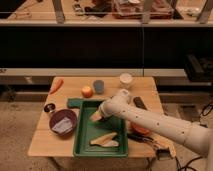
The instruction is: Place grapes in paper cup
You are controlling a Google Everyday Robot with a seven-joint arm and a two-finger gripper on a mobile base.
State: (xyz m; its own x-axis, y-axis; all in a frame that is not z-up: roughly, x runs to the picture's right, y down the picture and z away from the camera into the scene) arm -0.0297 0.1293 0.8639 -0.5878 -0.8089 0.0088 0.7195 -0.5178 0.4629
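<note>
Paper cup [125, 80], hand [97, 116] over tabletop tray [84, 136]

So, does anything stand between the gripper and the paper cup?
Nothing visible does, except the robot's own arm. The gripper is over the green tray; the paper cup stands at the table's far edge. The grey-blue cup and the orange sit left of that line.
</note>
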